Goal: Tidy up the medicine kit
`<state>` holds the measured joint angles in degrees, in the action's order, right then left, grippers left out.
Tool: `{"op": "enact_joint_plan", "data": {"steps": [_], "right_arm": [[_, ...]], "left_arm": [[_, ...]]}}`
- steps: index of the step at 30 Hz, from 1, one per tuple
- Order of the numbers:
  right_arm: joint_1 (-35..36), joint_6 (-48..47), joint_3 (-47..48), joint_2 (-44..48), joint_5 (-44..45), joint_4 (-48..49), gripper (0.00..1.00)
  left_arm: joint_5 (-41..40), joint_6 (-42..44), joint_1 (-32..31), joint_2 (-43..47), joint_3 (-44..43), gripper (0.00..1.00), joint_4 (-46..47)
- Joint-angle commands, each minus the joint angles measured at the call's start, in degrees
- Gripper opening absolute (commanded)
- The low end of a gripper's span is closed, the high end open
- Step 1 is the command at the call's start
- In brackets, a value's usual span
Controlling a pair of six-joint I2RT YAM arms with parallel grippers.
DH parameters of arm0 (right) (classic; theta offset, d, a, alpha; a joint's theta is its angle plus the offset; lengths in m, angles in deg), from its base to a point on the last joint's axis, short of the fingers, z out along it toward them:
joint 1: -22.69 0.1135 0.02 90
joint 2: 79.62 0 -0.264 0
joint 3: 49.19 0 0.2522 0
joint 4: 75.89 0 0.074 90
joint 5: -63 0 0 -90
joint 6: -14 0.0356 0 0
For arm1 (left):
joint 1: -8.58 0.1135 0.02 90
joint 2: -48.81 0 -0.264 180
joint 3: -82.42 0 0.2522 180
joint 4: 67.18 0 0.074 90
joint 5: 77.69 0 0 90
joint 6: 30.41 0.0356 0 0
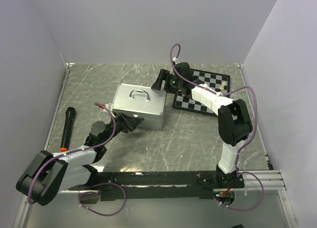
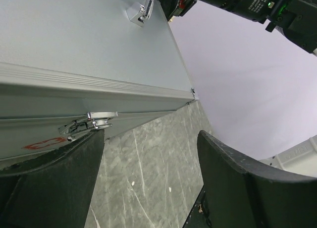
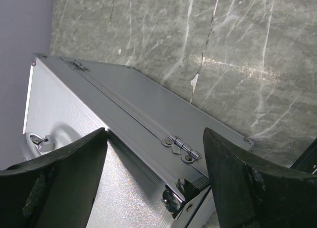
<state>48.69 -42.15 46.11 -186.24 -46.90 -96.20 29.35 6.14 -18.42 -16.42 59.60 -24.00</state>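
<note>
Currently the medicine kit (image 1: 138, 107) sits upright on the grey marbled table (image 1: 193, 143), just off centre toward 9 o'clock, with its curved handle (image 1: 139, 94) on top. The left gripper (image 1: 130, 122) is positioned at the case's 7 o'clock side, level with the front wall; its jaws are spread apart and are not closed on anything. In the left wrist view, the front latch (image 2: 94, 121) and part of a red marking (image 2: 42, 143) appear just above the left finger, and bare table shows between the two fingers. The right gripper (image 1: 163, 82) is positioned at the case's 1 o'clock corner, over the rear edge; its jaws are likewise spread wide and hold nothing. In the right wrist view, a rear hinge (image 3: 181, 148) and the lid seam lie in the gap between the fingers. Whether either gripper touches the case cannot be determined. A black-and-white chessboard (image 1: 210, 80) lies flat at 2 o'clock from the case, partly under the right arm. A black microphone with an orange band (image 1: 67, 128) lies at 9 o'clock, well apart from the case, near the table's left edge.
</note>
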Motion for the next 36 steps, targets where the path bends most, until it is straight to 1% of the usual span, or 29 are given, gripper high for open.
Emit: {"op": "enact_joint_plan", "data": {"steps": [1, 8, 13, 21, 31, 36], "right_arm": [[1.16, 0.78, -1.03, 2.92, -1.63, -0.57, 0.84], [1.16, 0.78, -1.03, 2.92, -1.81, -0.57, 0.84], [1.16, 0.70, -1.47, 3.18, -1.72, -0.40, 0.84], [1.16, 0.70, -1.82, 3.45, -1.81, -0.05, 0.84], [1.16, 0.70, -2.17, 3.62, -2.16, 0.31, 0.84], [1.16, 0.70, -2.52, 3.71, -2.25, 0.48, 0.84]], "left_arm": [[-2.44, 1.59, -0.15, 2.04, -2.45, 0.81, -0.69], [-3.50, 1.24, -0.15, 2.12, -2.54, 0.81, -1.22], [-4.29, 1.77, -0.15, 3.79, -3.51, 0.81, -3.33], [-7.81, 2.12, -0.15, 7.22, -3.16, 0.81, -6.41], [-6.93, 1.60, -0.24, 6.43, -3.86, 0.81, -5.88], [-6.84, 2.03, -0.15, 6.96, -5.35, 0.81, -7.55]]}}
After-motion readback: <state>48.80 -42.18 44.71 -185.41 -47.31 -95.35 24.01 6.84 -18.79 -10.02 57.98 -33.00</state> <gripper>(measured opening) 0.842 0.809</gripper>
